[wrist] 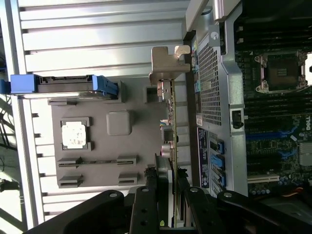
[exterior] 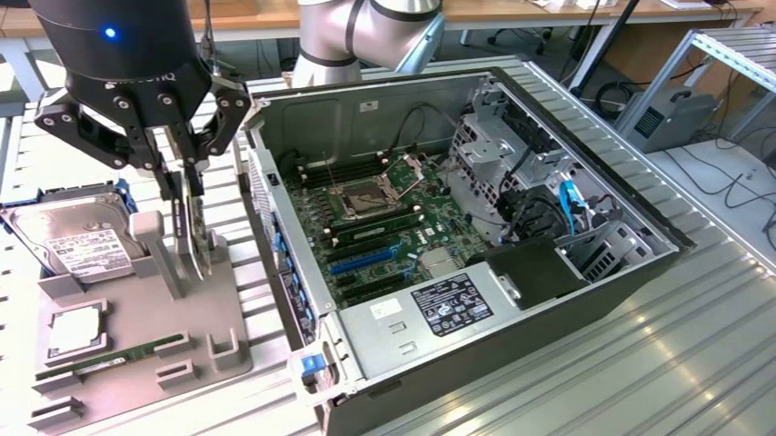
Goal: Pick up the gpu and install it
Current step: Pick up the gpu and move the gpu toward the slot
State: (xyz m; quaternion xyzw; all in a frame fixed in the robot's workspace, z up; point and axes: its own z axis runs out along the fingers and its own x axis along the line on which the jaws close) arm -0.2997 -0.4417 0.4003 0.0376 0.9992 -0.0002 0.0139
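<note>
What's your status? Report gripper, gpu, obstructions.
Gripper clamped on gpu. Gpu upright at gray fixture. Hard drive close beside, computer case wall adjacent.

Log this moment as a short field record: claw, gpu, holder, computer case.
claw: closed on the gpu, one finger on each face
gpu: on edge at the grey holder, silver bracket at the far end; whether lifted clear cannot be told
holder: beside the case, also carrying a hard drive and a RAM stick
case: side open, motherboard exposed, gpu not yet in it
</note>
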